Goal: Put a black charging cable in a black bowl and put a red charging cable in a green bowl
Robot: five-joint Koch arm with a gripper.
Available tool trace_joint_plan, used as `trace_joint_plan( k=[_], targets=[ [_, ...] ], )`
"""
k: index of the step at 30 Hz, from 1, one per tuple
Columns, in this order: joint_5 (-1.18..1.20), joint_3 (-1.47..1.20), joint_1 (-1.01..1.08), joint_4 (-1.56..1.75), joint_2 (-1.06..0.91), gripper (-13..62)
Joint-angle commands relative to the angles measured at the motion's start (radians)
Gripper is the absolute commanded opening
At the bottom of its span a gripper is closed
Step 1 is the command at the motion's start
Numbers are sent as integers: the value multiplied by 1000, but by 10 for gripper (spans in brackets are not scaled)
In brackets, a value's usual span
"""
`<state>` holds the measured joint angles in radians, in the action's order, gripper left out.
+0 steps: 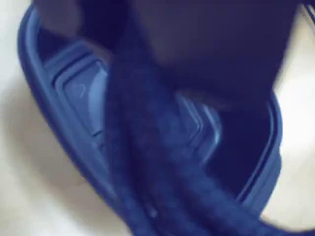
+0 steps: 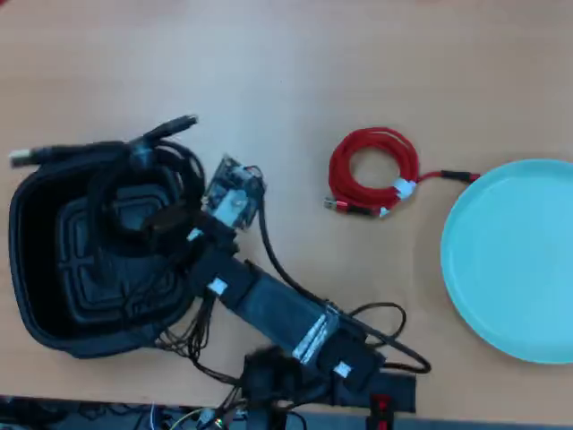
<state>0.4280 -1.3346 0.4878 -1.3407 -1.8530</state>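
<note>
Overhead alone shows red charging cable (image 2: 372,170); green bowl (image 2: 515,260).

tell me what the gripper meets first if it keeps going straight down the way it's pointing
Probably the ribbed floor of the black bowl: the gripper hangs over its inside. The black charging cable drapes there too, so depth is uncertain.

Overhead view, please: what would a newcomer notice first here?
The red charging cable stands out, coiled on bare wood just left of the green bowl at the right edge. At the left, the arm reaches over the black bowl, where the black charging cable drapes across its upper rim.
</note>
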Motion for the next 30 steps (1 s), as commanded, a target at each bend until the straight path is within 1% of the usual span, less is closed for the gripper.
trace_joint_plan(
  k=[1, 8, 17, 30],
  targets=[
    [-23, 51, -37, 179, 23, -59],
    [-23, 46, -100, 253, 140, -59],
    [-26, 46, -172, 301, 216, -57],
    [-28, 34, -215, 302, 224, -55]
  ],
)
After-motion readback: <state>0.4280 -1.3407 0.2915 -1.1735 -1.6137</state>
